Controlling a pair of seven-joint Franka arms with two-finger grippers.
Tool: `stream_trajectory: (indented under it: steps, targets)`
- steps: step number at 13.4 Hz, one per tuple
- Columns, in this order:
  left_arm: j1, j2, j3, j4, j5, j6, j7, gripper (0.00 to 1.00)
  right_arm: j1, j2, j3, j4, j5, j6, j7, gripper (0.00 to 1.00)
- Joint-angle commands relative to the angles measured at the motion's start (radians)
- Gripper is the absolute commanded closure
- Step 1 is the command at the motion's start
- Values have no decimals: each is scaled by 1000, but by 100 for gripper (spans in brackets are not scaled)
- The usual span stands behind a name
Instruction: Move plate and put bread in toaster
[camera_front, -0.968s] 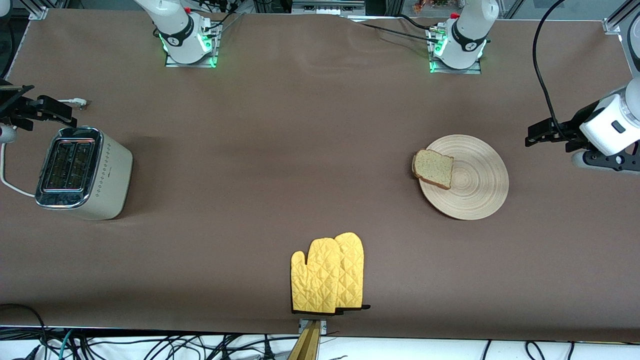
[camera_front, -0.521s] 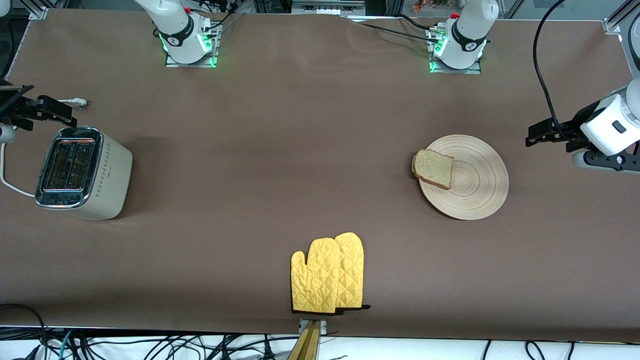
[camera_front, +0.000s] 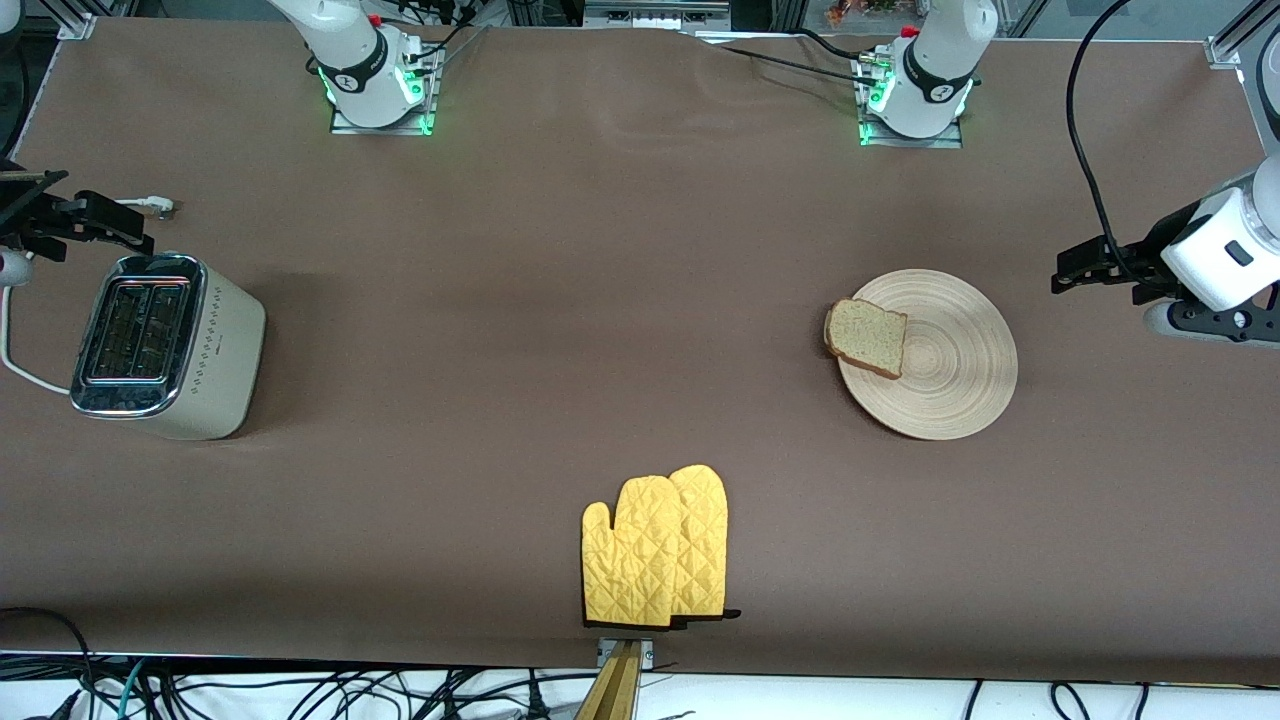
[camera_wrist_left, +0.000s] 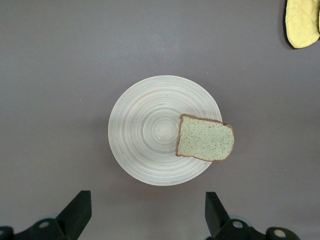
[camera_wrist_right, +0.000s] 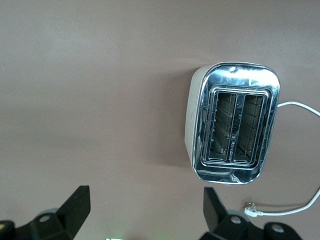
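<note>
Bread (camera_front: 867, 337) flat on wooden plate's (camera_front: 950, 375) edge; upright cream toaster (camera_front: 165, 345) well apart.

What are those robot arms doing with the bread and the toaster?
Nothing is being held yet. The bread lies on the edge of the wooden plate, and the toaster stands empty at the right arm's end of the table. The left gripper hangs open up by the plate; the right gripper hangs open up by the toaster. Yellow oven mitts lie untouched.
</note>
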Motion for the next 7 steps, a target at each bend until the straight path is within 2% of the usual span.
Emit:
stream_trajectory:
  steps: [1, 7]
  targets:
    - [-4, 6, -2, 24, 4, -7, -14, 0, -11, 0, 10, 7, -2, -1, 14, 0]
    - [-5, 6, -23, 25, 6, -7, -14, 0, -11, 2, 10, 7, -2, -1, 14, 0]
